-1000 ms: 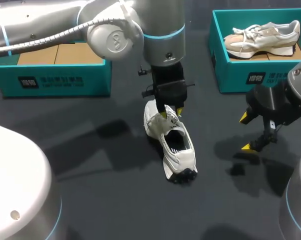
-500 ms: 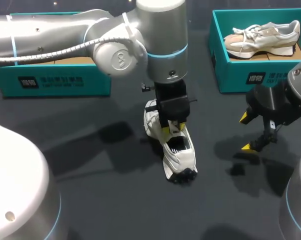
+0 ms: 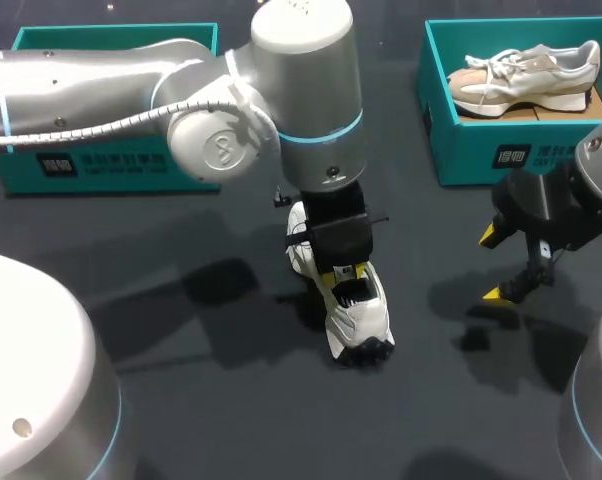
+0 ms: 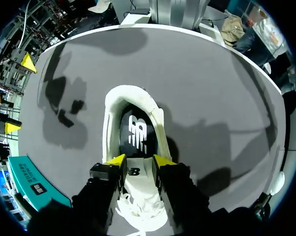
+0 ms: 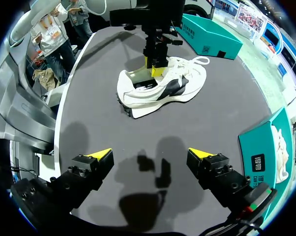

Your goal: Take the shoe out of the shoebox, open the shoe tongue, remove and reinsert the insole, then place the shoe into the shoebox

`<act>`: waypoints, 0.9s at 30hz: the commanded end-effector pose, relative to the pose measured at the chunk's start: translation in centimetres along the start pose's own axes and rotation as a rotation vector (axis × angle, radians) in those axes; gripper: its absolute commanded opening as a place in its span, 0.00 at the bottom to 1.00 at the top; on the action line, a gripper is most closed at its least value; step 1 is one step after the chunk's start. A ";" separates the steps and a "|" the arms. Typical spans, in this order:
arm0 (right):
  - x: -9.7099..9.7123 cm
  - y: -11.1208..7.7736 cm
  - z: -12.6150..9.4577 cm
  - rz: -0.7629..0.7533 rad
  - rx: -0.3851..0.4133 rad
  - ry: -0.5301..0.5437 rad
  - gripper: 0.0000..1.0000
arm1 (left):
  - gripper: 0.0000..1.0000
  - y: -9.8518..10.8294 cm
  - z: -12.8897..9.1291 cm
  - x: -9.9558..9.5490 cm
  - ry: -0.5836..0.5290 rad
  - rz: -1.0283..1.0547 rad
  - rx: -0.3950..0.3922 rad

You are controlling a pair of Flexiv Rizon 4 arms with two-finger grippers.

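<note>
Left tool (image 4: 138, 161) clamps tongue (image 4: 138, 174) of shoe (image 3: 356, 315) — right tool (image 5: 150, 153) released, well apart; second shoe (image 3: 526, 72) in shoebox (image 3: 481, 150)

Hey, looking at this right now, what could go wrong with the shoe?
The left hand grips the tongue of the white shoe, and nothing pins the shoe down, so pulling may lift or drag it. The right hand hangs open off to the side, too far to steady it.
</note>
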State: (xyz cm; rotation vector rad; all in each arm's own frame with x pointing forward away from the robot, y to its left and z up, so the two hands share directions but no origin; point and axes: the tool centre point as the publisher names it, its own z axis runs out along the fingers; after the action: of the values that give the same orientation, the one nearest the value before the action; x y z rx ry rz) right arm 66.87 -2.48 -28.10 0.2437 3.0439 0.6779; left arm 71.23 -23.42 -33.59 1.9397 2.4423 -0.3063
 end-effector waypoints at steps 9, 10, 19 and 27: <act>0.1 0.0 0.1 0.000 0.002 -0.003 1.00 | 0.48 -0.7 -6.1 0.3 -0.103 -0.020 -0.062; 0.1 0.0 0.1 0.000 0.002 -0.003 1.00 | 0.52 -0.9 -6.8 0.3 -0.107 -0.030 -0.062; 0.1 0.0 0.1 0.000 0.002 -0.003 1.00 | 1.00 -1.9 -9.2 0.4 -0.122 -0.127 -0.084; 0.1 0.0 0.1 0.000 0.002 -0.003 1.00 | 1.00 -1.9 -9.2 0.4 -0.122 -0.127 -0.084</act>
State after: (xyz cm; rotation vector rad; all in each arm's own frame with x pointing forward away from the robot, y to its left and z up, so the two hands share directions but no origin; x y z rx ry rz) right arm 66.87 -2.48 -28.10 0.2437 3.0439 0.6779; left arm 70.32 -22.06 -24.25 1.6836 2.4633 -0.3060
